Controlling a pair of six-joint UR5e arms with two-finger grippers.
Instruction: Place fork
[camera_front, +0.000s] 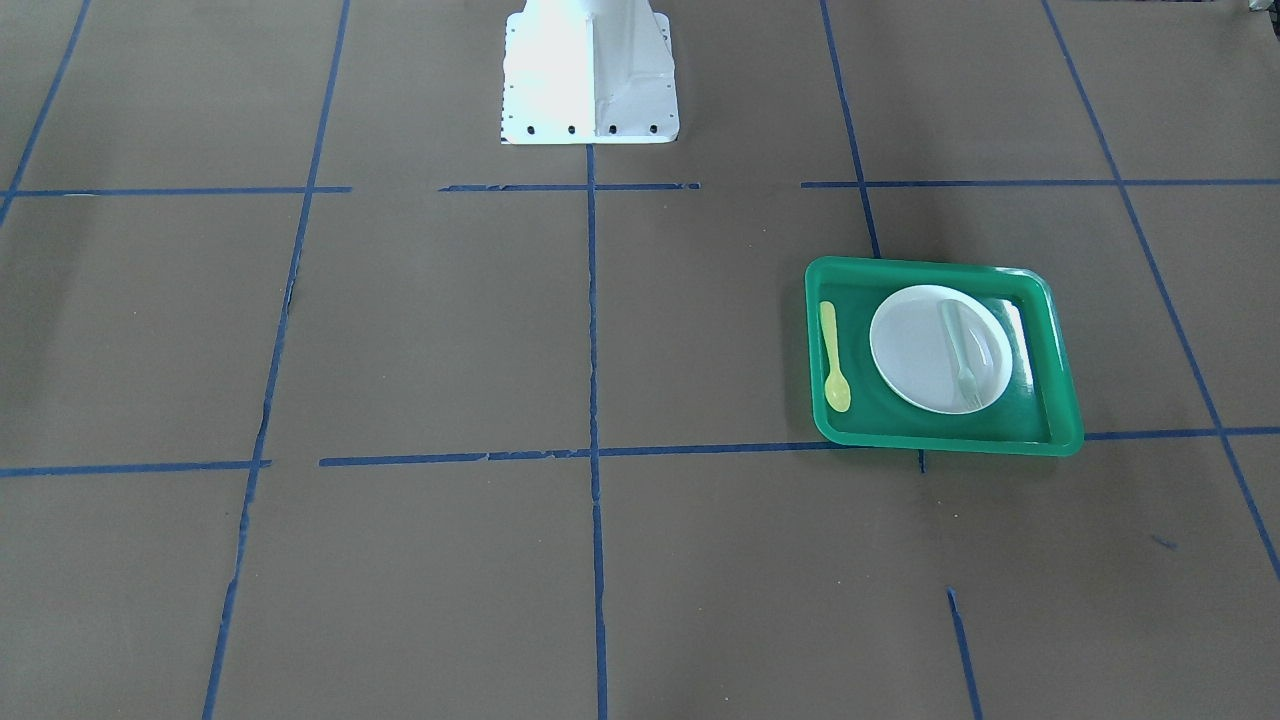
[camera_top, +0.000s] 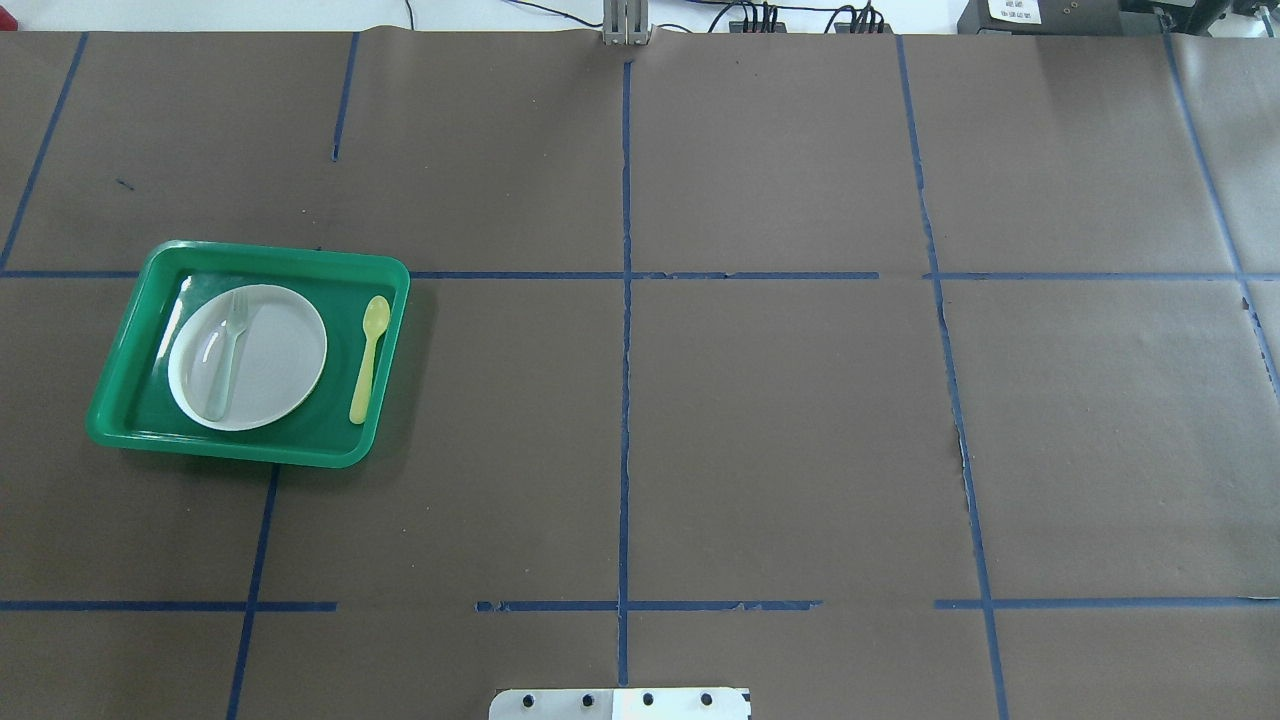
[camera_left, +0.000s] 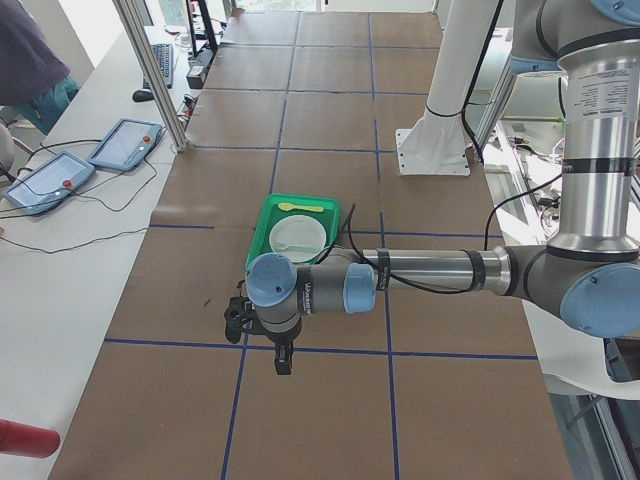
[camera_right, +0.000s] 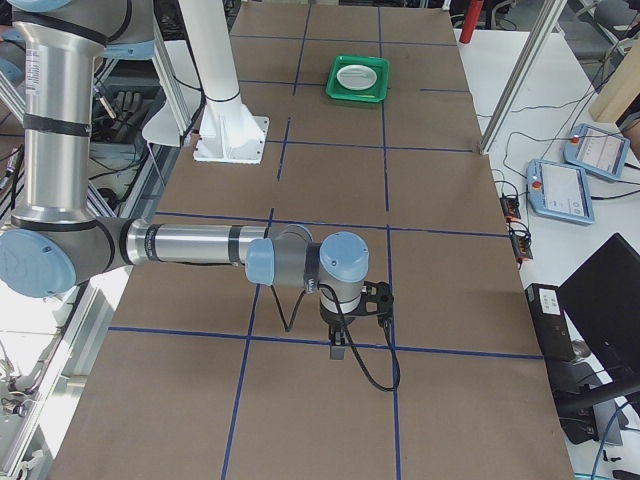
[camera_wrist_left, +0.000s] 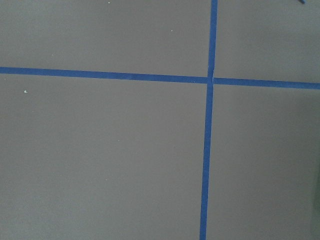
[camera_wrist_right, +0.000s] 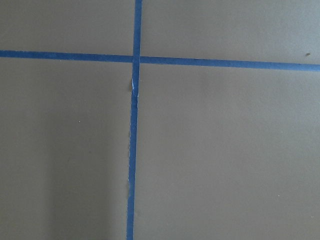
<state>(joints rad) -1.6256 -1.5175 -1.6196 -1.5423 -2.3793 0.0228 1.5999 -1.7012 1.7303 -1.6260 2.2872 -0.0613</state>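
Note:
The pale translucent fork lies on a white plate inside a green tray on the table's left half. It also shows in the front-facing view, lying on the plate in the tray. My left gripper shows only in the exterior left view, hanging over bare brown paper nearer the camera than the tray. My right gripper shows only in the exterior right view, far from the tray. I cannot tell whether either is open. Both wrist views show only paper and blue tape.
A yellow spoon lies in the tray beside the plate, also in the front-facing view. A white post stands at the middle of the table's edge. Tablets and cables lie on the side bench. Blue tape lines grid the brown paper.

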